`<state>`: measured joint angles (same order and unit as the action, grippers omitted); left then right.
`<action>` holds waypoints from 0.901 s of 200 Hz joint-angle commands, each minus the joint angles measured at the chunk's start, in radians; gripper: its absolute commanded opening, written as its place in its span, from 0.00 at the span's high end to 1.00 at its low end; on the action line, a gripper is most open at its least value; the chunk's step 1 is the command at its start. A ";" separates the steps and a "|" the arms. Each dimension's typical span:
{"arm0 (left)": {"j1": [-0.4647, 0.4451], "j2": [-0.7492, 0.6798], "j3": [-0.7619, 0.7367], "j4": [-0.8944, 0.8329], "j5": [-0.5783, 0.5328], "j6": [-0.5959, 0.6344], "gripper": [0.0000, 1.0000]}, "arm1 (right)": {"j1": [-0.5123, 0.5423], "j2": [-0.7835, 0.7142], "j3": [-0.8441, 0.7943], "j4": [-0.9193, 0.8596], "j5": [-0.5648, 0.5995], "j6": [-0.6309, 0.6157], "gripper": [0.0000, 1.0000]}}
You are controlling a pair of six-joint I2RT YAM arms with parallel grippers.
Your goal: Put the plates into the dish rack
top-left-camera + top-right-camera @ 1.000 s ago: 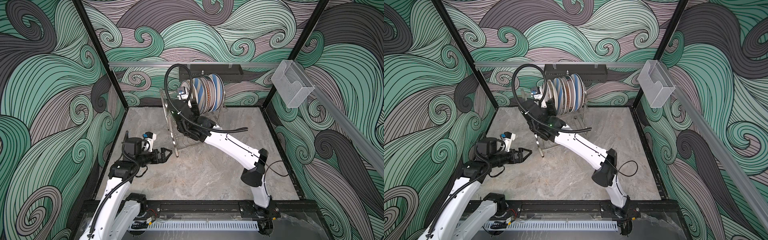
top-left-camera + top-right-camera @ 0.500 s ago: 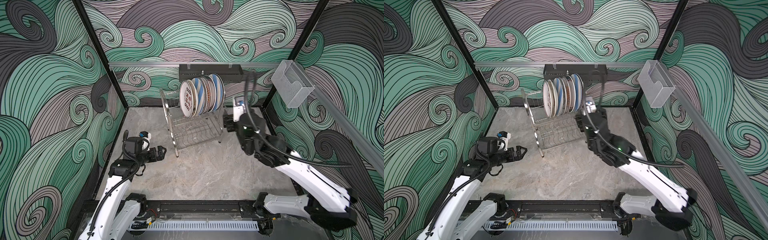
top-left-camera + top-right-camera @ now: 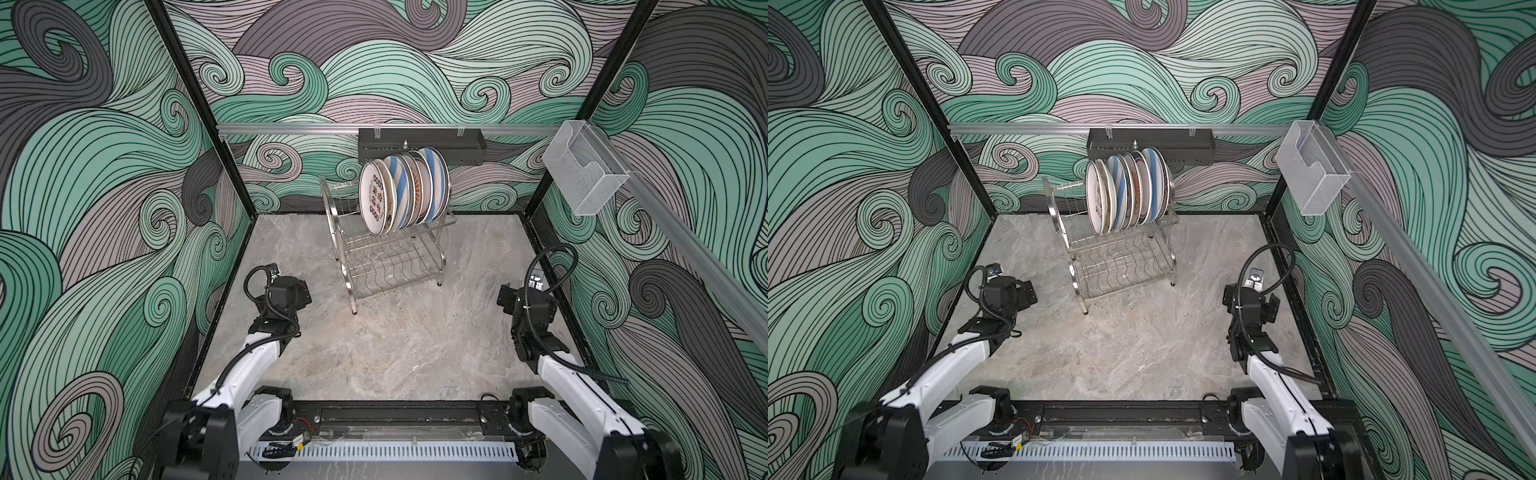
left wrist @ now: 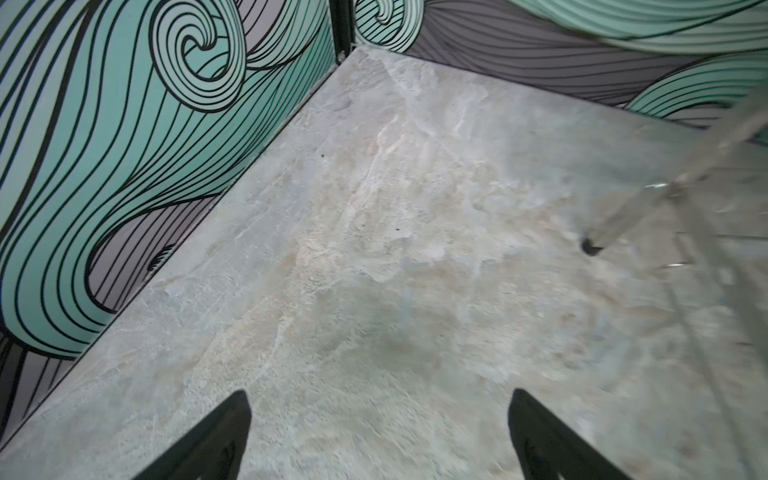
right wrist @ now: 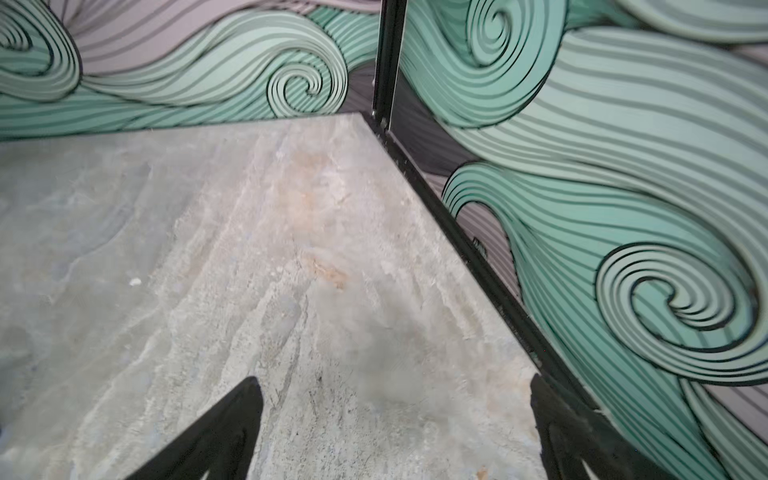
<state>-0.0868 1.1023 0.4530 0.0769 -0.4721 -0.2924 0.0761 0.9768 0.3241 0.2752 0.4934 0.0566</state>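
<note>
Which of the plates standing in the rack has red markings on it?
The end plate at the left of the row, its whole face showing; the other plates behind it are mostly hidden, some blue-striped.

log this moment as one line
plates: upright in dish rack top tier | left pincer: open, empty | right pincer: open, empty

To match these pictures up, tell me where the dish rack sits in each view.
In a top view: the dish rack stands centre back on the table, plates upright on its upper tier.
In a top view: the dish rack again, a little left of centre.
Left wrist: only one blurred leg of the dish rack, at the picture's edge.
Right wrist: not in it.
Landmark: the black back-left corner post, absent only from the right wrist view.
</note>
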 commanded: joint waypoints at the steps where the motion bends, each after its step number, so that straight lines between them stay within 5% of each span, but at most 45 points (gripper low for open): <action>1: 0.045 0.092 -0.023 0.313 -0.036 0.109 0.01 | -0.009 0.106 0.015 0.320 -0.128 -0.006 0.00; 25: 0.089 0.177 -0.049 0.449 0.059 0.173 0.01 | -0.024 0.242 0.008 0.504 -0.112 -0.056 0.00; 84: 0.140 0.457 -0.020 0.721 0.356 0.258 0.01 | -0.056 0.273 0.030 0.491 -0.300 -0.014 0.00; 102: 0.140 0.412 0.022 0.559 0.348 0.224 0.01 | -0.057 0.269 0.054 0.401 -0.299 -0.019 0.00; 113: 0.140 0.437 0.004 0.635 0.363 0.254 0.01 | -0.058 0.299 0.042 0.365 -0.231 -0.010 0.00; 123: 0.140 0.428 0.012 0.610 0.356 0.243 0.01 | -0.058 0.349 -0.013 0.532 -0.179 -0.003 0.01; 139: 0.140 0.431 0.014 0.606 0.357 0.241 0.01 | -0.067 0.374 -0.029 0.601 -0.323 -0.017 0.01; 159: 0.140 0.426 0.017 0.589 0.355 0.236 0.01 | -0.058 0.610 -0.009 0.830 -0.369 -0.049 0.01; 172: 0.140 0.421 0.022 0.573 0.354 0.233 0.01 | -0.046 0.532 0.091 0.515 -0.393 -0.067 0.01; 180: 0.140 0.425 0.019 0.588 0.355 0.235 0.02 | -0.046 0.565 0.098 0.557 -0.409 -0.073 0.01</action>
<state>0.0463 1.5398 0.4496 0.6571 -0.1360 -0.0692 0.0204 1.5429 0.3382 0.8509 0.1616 0.0223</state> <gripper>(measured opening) 0.986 0.992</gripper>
